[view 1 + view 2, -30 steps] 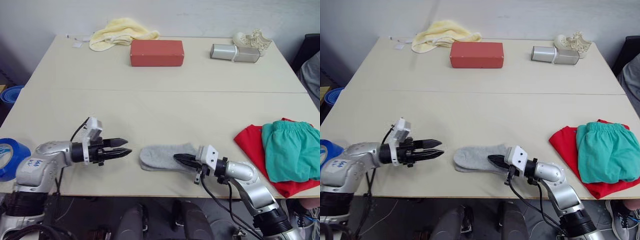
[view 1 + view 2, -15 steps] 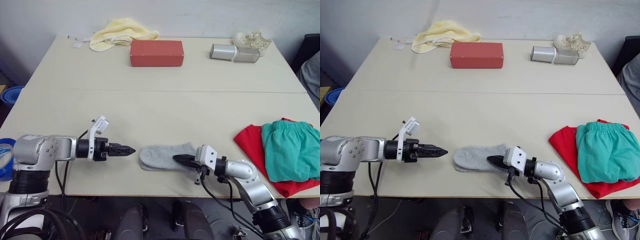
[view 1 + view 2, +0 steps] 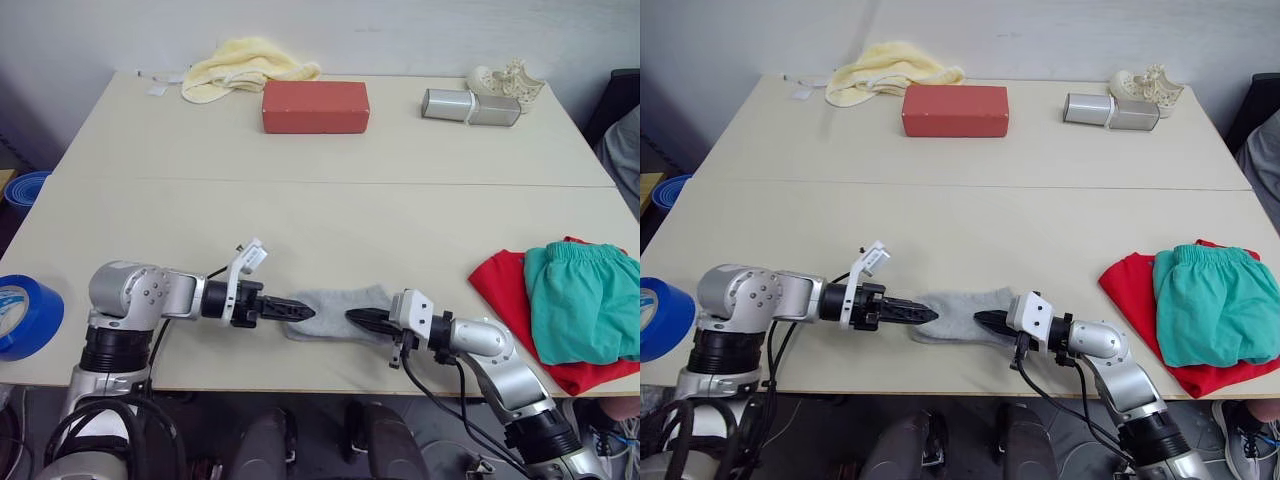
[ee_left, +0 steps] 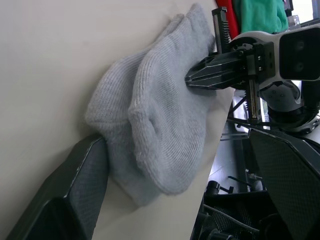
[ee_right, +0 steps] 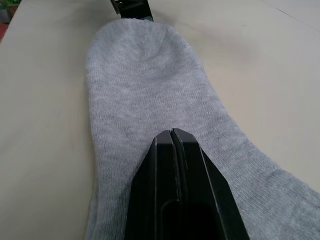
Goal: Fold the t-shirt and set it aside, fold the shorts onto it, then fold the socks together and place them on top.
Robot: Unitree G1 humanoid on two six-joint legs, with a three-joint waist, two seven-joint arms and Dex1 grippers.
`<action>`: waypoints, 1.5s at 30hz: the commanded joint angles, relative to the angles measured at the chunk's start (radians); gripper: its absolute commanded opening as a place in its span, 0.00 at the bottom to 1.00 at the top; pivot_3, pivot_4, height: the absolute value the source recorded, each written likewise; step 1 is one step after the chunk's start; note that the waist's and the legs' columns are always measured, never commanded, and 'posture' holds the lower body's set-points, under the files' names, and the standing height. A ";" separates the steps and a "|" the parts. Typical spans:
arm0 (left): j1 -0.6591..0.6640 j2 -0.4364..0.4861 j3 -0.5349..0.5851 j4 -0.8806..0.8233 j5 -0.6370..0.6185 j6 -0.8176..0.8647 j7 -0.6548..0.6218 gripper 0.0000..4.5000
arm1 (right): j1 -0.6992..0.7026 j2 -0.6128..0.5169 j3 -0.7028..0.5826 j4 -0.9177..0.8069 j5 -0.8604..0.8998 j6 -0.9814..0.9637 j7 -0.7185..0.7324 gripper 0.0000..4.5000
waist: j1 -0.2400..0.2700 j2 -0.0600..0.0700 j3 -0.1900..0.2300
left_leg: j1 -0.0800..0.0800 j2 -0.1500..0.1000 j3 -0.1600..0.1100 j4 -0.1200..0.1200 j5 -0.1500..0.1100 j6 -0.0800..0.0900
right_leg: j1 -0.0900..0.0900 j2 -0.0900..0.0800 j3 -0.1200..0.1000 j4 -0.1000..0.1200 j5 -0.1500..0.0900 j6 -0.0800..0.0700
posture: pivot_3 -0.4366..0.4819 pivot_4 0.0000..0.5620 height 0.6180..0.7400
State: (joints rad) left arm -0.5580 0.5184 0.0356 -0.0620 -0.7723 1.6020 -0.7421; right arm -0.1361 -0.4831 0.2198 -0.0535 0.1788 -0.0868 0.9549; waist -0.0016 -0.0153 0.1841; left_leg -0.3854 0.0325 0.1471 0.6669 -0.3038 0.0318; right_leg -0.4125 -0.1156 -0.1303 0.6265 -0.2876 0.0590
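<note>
left end effector has reached the socks

in the last second i've swung my left end effector in from the left. it was just short of the socks then; now its tip sits at their left end. in the left wrist view one dark finger lies along the near edge of the grey knit and the other stands wide to the far side, so the fingers are spread with the toe end between them and nothing is pinched yet.

my right end effector hasn't shifted. its fingers are pressed together with the tip down on the right part of the socks, pinning them to the tabletop rather than visibly gripping.

the socks lie stacked near the front edge of the tabletop, between the two arms. the t-shirt is already folded at the right, with the shorts folded on top of it.

i judge this to be the last stage: with one end held down, the left side is set to take the free end and fold it over. the knit is soft and could slide or bunch.
</note>
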 commanded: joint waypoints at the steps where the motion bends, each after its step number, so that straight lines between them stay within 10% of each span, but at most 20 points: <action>1: -0.013 -0.010 0.011 0.013 -0.031 0.012 -0.001 0.96 | 0.001 -0.002 -0.002 0.003 -0.004 -0.002 -0.004 0.00 | 0.000 0.000 0.000 | 0.000 0.000 0.000 0.000 0.000 0.000 | 0.000 0.000 0.000 0.000 0.000 0.000 | 0.48 0.27 1.00; 16: 0.030 -0.021 0.010 -0.009 -0.009 -0.070 0.040 0.01 | 0.013 0.001 0.001 -0.004 -0.009 -0.003 -0.017 0.00 | -0.001 0.000 0.000 | 0.000 0.000 0.000 0.000 0.000 -0.001 | 0.000 0.000 0.000 0.000 0.000 0.000 | 0.48 0.27 1.00; 24: 0.001 0.049 0.049 -0.050 -0.042 -0.087 0.018 0.00 | 0.049 -0.010 0.007 -0.062 -0.005 0.019 -0.025 0.00 | -0.001 0.000 0.000 | 0.000 0.001 0.000 0.000 0.000 -0.001 | -0.001 0.000 0.000 0.000 0.000 0.000 | 0.48 0.27 1.00; 45: -0.318 -0.041 -0.389 0.037 0.082 -0.361 -0.201 0.00 | 0.088 -0.035 -0.014 -0.119 -0.026 0.051 -0.071 0.00 | 0.000 0.000 0.000 | 0.000 0.000 0.001 0.000 0.001 -0.001 | -0.001 0.001 0.000 0.000 0.000 0.000 | 0.48 0.27 1.00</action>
State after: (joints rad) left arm -0.8544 0.4866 -0.3405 -0.0222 -0.6986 1.2750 -0.9122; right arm -0.0666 -0.5010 0.2261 -0.1373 0.1569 -0.0572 0.8914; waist -0.0013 -0.0153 0.1842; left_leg -0.3860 0.0326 0.1475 0.6665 -0.3028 0.0312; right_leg -0.4133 -0.1144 -0.1303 0.6264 -0.2877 0.0590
